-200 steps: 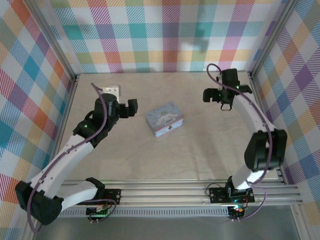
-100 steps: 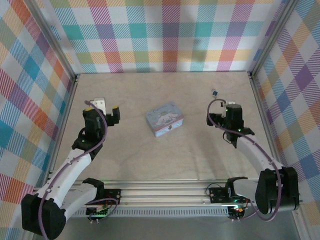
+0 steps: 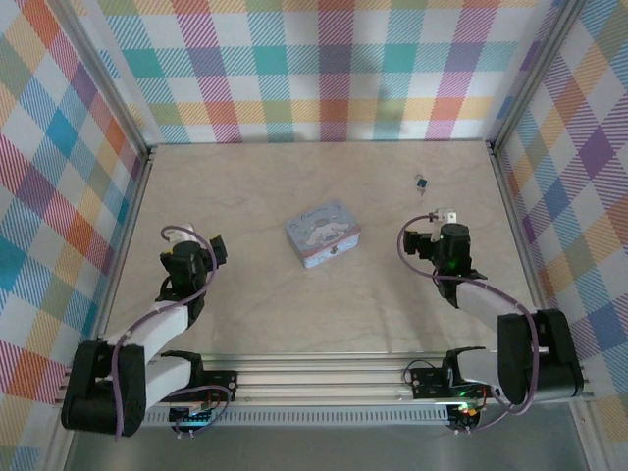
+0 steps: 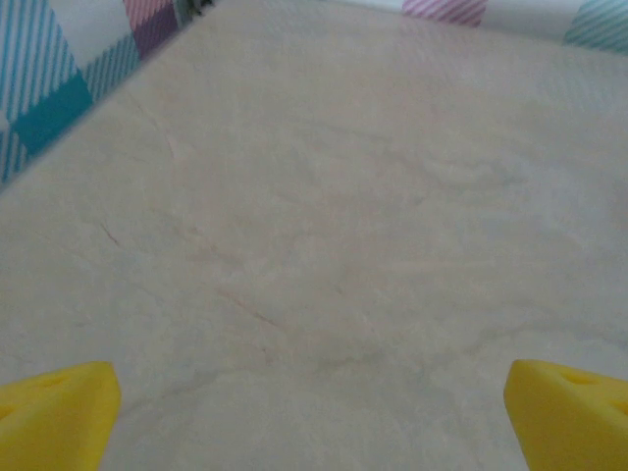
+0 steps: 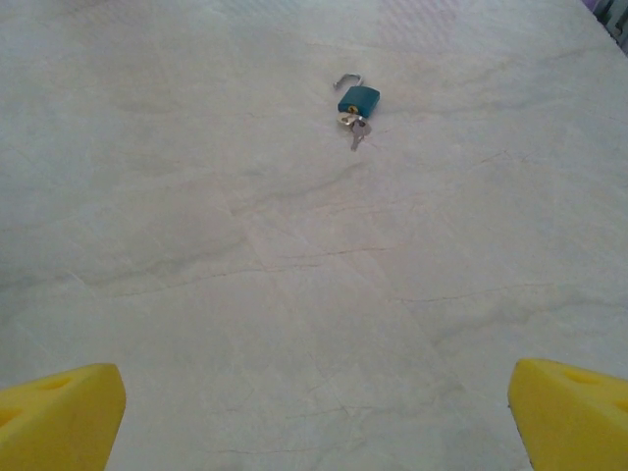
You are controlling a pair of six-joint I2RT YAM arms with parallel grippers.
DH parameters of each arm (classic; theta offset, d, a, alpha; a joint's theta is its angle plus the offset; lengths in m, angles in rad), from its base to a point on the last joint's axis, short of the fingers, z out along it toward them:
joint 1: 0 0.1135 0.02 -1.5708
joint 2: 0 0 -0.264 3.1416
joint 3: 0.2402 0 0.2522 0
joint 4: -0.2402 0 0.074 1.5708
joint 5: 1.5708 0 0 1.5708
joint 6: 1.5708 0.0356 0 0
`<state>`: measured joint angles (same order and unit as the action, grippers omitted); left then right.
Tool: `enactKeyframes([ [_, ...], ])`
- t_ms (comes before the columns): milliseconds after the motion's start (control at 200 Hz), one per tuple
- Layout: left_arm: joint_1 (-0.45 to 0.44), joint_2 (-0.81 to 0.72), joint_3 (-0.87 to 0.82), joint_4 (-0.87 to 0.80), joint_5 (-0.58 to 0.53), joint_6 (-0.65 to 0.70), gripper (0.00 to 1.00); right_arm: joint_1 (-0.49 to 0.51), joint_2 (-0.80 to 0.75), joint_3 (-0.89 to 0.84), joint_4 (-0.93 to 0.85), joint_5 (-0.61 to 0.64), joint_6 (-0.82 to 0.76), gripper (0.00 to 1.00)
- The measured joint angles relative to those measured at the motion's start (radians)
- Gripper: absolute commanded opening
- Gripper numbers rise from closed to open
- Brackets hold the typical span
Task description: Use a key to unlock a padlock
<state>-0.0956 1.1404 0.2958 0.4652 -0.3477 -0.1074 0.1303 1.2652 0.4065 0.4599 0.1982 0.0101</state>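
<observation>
The padlock (image 5: 358,98) is a tiny teal-blue one lying on the table at the back right (image 3: 421,182). Its silver shackle (image 5: 345,80) is swung open. A small key (image 5: 355,130) sticks out of its underside. My right gripper (image 5: 314,422) is open and low over bare table, well short of the padlock; its yellow fingertips (image 5: 59,417) stand far apart. From above, the right gripper (image 3: 435,226) is pulled back toward its base. My left gripper (image 4: 314,422) is also open, its fingertips (image 4: 54,412) wide over bare table, and sits at the left (image 3: 196,243).
A pale blue cartoon-print tin (image 3: 323,234) lies shut in the middle of the table, between the two arms. Checked walls and metal frame posts (image 3: 118,118) close in the table (image 3: 294,314) on three sides.
Both arms have drawn back from the far half of the table toward their bases. The right gripper has pulled away from the back right, where the padlock now lies alone.
</observation>
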Motion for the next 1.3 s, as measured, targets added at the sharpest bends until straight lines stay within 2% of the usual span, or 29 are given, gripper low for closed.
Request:
enactKeyframes([
  [505,0.006,0.387,0.016,0.402,0.17,0.103,1.0,-0.03,0.209,-0.053,0.369,0.013,-0.019,1.0],
  [740,0.012,0.424,0.102,0.359,0.261,0.132,1.0,-0.081,0.266,-0.043,0.377,-0.005,0.007,1.0],
  [1300,0.02,0.424,0.122,0.341,0.28,0.132,1.0,-0.093,0.266,-0.043,0.378,-0.017,0.027,1.0],
])
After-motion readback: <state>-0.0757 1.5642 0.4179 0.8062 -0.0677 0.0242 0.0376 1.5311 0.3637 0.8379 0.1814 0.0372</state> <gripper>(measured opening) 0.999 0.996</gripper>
